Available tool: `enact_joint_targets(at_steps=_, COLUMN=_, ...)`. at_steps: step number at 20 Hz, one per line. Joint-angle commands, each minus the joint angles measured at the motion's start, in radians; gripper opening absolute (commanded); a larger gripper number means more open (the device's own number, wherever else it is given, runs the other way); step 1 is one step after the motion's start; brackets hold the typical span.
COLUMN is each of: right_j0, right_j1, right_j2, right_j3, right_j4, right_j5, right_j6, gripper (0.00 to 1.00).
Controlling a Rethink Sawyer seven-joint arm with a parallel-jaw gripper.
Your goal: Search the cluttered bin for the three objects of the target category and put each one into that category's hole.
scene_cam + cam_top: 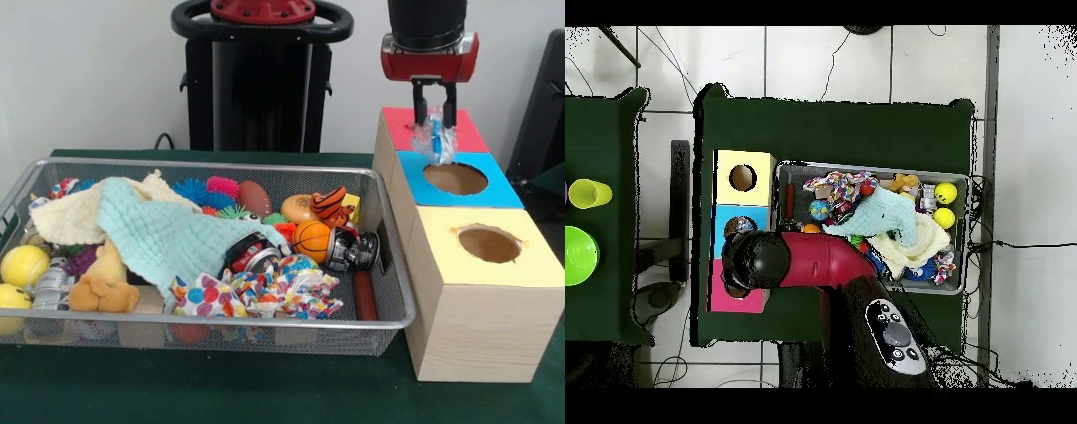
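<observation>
My gripper (435, 113) hangs over the wooden box, at the seam between its red top (468, 132) and blue top (494, 187). It is shut on a crumpled clear plastic piece with a blue streak (437, 140), which dangles just behind the blue hole (455, 178). The yellow top's hole (488, 244) lies nearer the camera. In the overhead view the arm's head (755, 260) covers the gripper and part of the plastic piece. The wire bin (221, 323) holds cloths (163, 231), cans (252, 252), balls (24, 264), a plush toy (104, 284) and colourful wrappers (265, 291).
The three-coloured box (743, 160) stands right beside the bin (875, 169). An orange mini basketball (311, 240) and a dark can (351, 250) lie against the bin's box-side wall. A separate table holds a green bowl (577, 255) and a yellow cup (590, 193).
</observation>
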Motion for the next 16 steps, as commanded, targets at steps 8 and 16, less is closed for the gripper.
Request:
enact_joint_targets(at_steps=8, right_j0=0.004, right_j1=0.058, right_j2=-0.004, right_j3=-0.115, right_j4=-0.006, right_j5=-0.03, right_j6=0.066, gripper=0.0)
enact_joint_targets(at_steps=16, right_j0=0.006, right_j1=0.072, right_j2=-0.014, right_j3=-0.123, right_j4=-0.023, right_j5=-0.035, right_j6=0.063, gripper=0.0)
